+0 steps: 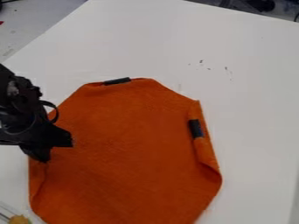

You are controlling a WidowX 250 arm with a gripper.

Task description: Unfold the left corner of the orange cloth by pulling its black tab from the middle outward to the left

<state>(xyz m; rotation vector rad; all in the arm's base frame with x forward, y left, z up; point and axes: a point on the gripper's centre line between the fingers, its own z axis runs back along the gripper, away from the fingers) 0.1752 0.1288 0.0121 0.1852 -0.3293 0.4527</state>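
Observation:
An orange cloth (128, 144) lies spread on the white table, several of its edges folded inward. One dark strip (116, 81) sits at its top edge and another dark strip (196, 129) on the folded right side. At the left of the view, the black gripper (57, 151) hangs over the cloth's left edge, its two fingers apart with no cloth visibly held between them. The arm covers part of that edge, so whether the fingertips touch the cloth is unclear.
The white table (251, 87) carries small dark marks at the upper right. In the bottom left corner are a yellowish object (19, 219) and part of a clear item. Beyond the table's far edge, dark objects and cables show at the top right.

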